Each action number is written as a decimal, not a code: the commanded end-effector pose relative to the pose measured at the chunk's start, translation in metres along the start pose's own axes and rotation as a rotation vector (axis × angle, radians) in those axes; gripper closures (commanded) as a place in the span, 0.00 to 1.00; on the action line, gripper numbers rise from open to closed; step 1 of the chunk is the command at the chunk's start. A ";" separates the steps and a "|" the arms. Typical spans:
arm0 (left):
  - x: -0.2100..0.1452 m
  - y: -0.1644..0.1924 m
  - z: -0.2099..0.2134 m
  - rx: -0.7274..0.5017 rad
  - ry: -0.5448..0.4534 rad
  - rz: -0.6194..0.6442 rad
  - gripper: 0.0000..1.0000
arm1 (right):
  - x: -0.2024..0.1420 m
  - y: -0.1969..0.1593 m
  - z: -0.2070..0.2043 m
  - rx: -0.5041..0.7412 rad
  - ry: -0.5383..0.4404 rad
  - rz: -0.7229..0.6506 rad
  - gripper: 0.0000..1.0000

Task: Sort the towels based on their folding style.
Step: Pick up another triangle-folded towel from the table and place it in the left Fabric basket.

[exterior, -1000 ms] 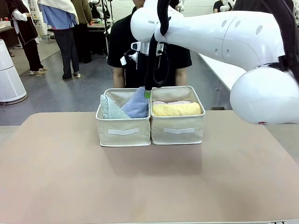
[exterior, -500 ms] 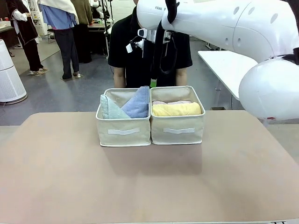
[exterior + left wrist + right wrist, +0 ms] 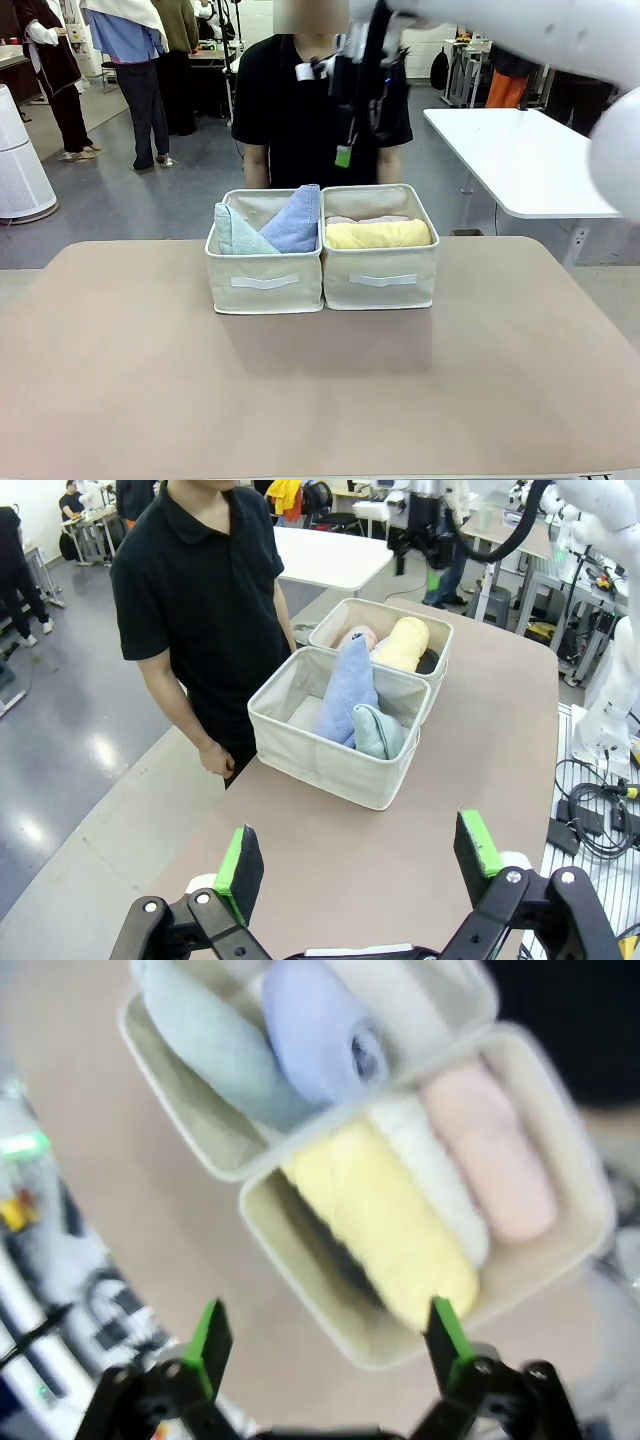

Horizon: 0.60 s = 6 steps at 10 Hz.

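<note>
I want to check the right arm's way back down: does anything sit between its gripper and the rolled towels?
Nothing visible does. In the right wrist view the right gripper is open above the bin, and the yellow towel, white towel and pink towel lie uncovered under it.

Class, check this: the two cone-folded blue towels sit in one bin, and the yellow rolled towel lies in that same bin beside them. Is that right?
Not quite. The yellow rolled towel lies in the other bin, with the other rolls. The two cone-folded blue towels do share one bin. The front view shows it.
</note>
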<state>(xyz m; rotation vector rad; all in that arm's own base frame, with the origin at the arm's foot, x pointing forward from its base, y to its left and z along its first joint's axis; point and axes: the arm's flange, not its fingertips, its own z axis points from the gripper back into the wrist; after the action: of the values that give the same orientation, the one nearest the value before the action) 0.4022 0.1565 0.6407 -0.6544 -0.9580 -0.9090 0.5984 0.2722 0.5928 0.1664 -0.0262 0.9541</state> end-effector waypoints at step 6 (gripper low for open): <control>0.000 -0.001 0.000 -0.006 -0.018 -0.014 0.00 | -0.244 0.065 0.060 -0.144 -0.421 -0.345 0.00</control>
<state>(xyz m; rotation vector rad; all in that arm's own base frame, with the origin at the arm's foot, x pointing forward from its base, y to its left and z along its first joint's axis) 0.4027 0.1567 0.6403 -0.6549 -0.9570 -0.9083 0.4245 0.1093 0.6560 0.2223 -0.3731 0.5496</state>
